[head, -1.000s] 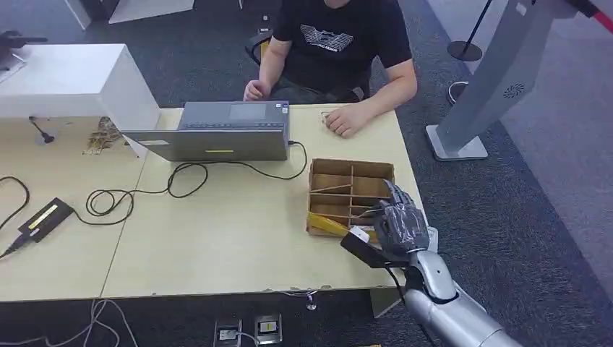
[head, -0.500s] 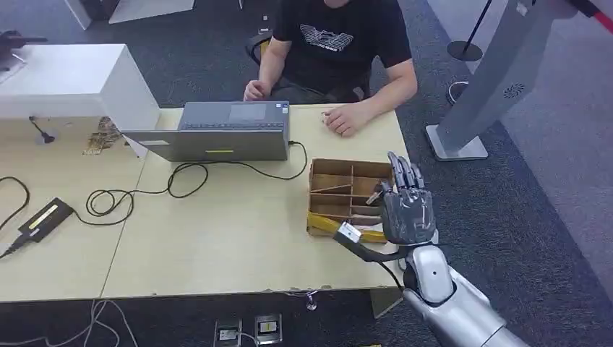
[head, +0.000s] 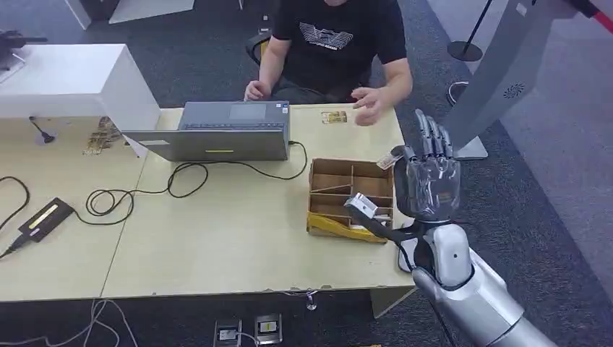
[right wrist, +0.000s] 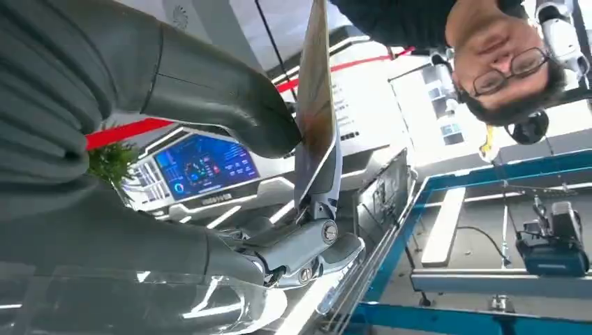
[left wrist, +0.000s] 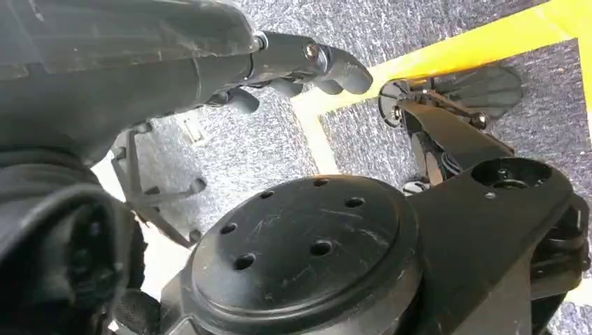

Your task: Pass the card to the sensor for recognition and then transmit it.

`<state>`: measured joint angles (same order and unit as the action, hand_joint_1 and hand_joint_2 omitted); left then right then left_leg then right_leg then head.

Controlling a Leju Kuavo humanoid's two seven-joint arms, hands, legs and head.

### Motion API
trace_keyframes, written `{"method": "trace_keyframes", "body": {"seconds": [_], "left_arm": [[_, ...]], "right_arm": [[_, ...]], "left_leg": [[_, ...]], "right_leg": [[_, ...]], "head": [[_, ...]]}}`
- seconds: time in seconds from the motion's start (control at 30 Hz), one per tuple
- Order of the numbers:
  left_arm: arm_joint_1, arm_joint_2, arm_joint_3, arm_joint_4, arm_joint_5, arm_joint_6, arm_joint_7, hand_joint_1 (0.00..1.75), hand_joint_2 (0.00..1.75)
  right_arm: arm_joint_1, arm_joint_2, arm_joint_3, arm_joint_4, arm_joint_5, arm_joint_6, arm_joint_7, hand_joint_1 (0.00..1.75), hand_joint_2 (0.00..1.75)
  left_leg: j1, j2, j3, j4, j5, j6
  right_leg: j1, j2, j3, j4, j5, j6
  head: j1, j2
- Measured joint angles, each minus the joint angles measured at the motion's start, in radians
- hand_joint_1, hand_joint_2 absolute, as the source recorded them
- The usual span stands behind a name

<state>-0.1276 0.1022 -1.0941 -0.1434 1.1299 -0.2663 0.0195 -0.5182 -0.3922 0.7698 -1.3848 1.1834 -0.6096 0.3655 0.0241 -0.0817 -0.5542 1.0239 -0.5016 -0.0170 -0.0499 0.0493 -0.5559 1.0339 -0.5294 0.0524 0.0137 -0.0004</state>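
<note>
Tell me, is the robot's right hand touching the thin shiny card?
Touching. In the right wrist view the thick grey thumb presses one face of the thin shiny card and the fingers hold its lower edge, so the right hand pinches it.

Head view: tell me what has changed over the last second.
The right hand has lifted up to the right of the cardboard box, pinching a card between thumb and finger. The person's hand has come off the table, uncovering a small card. Laptop, cables and box stayed put.
</note>
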Motion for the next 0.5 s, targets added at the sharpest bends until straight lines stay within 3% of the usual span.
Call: {"method": "trace_keyframes", "body": {"seconds": [0.17,0.5], "left_arm": [[-0.001,0.000,0.000,0.000,-0.017,0.000,0.000,0.00,0.00],[-0.002,-0.001,-0.001,0.000,-0.028,0.000,-0.010,0.00,0.00]], "right_arm": [[-0.041,0.031,0.006,0.079,-0.044,-0.005,-0.057,1.75,1.75],[-0.113,0.104,0.027,0.244,-0.062,-0.010,-0.085,1.75,1.75]], "left_leg": [[0.000,0.000,0.000,0.000,0.000,0.000],[0.000,-0.001,0.000,0.000,0.000,0.000]], "right_leg": [[0.000,0.000,0.000,0.000,0.000,0.000],[0.000,0.000,0.000,0.000,0.000,0.000]], "head": [[0.000,0.000],[0.000,0.000]]}}
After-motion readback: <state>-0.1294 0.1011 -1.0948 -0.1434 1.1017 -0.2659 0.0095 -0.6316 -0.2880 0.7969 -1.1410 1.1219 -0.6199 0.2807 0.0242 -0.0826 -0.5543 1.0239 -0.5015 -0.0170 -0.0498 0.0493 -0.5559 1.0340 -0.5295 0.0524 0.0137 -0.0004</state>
